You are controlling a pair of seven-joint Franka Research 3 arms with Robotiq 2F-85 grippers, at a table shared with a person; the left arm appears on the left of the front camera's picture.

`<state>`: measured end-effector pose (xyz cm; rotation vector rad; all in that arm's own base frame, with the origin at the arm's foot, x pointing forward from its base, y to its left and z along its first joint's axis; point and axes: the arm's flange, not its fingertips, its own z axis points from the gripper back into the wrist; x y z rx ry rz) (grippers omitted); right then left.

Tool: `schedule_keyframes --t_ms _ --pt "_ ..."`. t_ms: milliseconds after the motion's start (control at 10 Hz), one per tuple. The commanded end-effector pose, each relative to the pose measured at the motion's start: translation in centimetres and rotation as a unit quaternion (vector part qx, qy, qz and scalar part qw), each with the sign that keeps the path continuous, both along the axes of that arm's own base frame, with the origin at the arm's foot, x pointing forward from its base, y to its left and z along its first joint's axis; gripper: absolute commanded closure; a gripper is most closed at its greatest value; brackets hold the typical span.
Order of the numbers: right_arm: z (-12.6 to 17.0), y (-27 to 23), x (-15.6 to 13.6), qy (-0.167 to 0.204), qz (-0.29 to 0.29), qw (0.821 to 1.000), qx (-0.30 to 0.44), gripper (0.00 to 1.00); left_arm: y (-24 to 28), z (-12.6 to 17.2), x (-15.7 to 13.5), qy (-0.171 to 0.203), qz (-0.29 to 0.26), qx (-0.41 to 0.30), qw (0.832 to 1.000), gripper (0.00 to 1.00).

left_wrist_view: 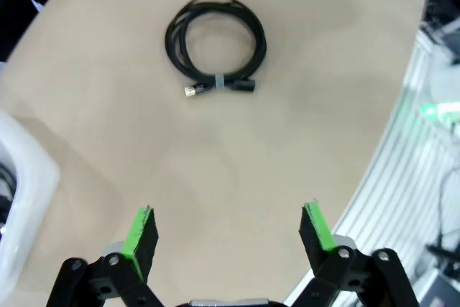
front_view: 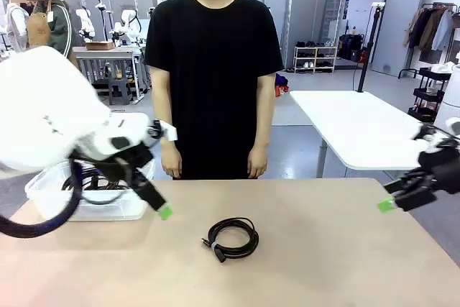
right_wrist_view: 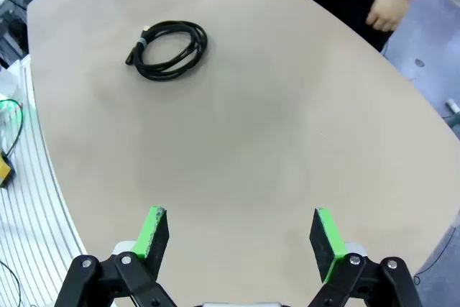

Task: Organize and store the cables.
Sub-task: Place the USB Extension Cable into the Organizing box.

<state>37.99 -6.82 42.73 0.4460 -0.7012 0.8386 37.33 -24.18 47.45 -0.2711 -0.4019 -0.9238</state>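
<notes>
One black coiled cable (front_view: pixel 231 238) lies on the tan table, near its middle, tied with a pale band and ending in a small plug. The same cable (left_wrist_view: pixel 215 44) sits ahead of my left gripper (left_wrist_view: pixel 229 231), which hangs open above bare tabletop. In the front view the left gripper (front_view: pixel 162 210) hovers left of the coil, beside a clear plastic bin (front_view: pixel 86 195) that holds more black cables (front_view: pixel 90 181). My right gripper (front_view: pixel 388 204) stays open at the table's right edge, well away from the cable (right_wrist_view: pixel 169 49).
A person in a black shirt (front_view: pixel 214 70) stands at the far side with both hands down; one hand (right_wrist_view: pixel 392 5) shows in the right wrist view. The bin's corner (left_wrist_view: pixel 21 199) is at the left of the left wrist view. A white table (front_view: pixel 359 131) stands behind.
</notes>
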Motion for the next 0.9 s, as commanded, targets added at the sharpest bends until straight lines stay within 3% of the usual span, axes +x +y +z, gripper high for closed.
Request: schedule_keyframes --t_ms 0,400,600,700,800 --pt "-1.9 -3.1 -3.6 -0.022 0.008 0.999 0.022 0.00 -4.6 -0.7 2.1 -0.010 0.051 0.028 0.998 0.00" --pt "-4.6 -5.8 -6.3 -0.057 0.030 0.997 0.044 0.00 -10.8 -3.6 4.5 0.032 0.096 0.093 0.990 0.00" --pt "-5.2 -6.7 -7.1 -0.086 0.025 0.994 0.066 0.00 -12.3 -4.6 5.0 0.017 0.084 0.106 0.991 0.00" --pt "-5.5 -7.0 -6.9 -0.096 0.037 0.993 0.061 0.00 -12.1 -4.8 5.2 0.008 0.070 0.112 0.991 0.00" --pt "-2.7 -8.4 -3.7 -0.059 0.022 0.997 0.047 0.00 -10.7 -5.1 4.4 0.019 0.088 0.093 0.992 0.00"
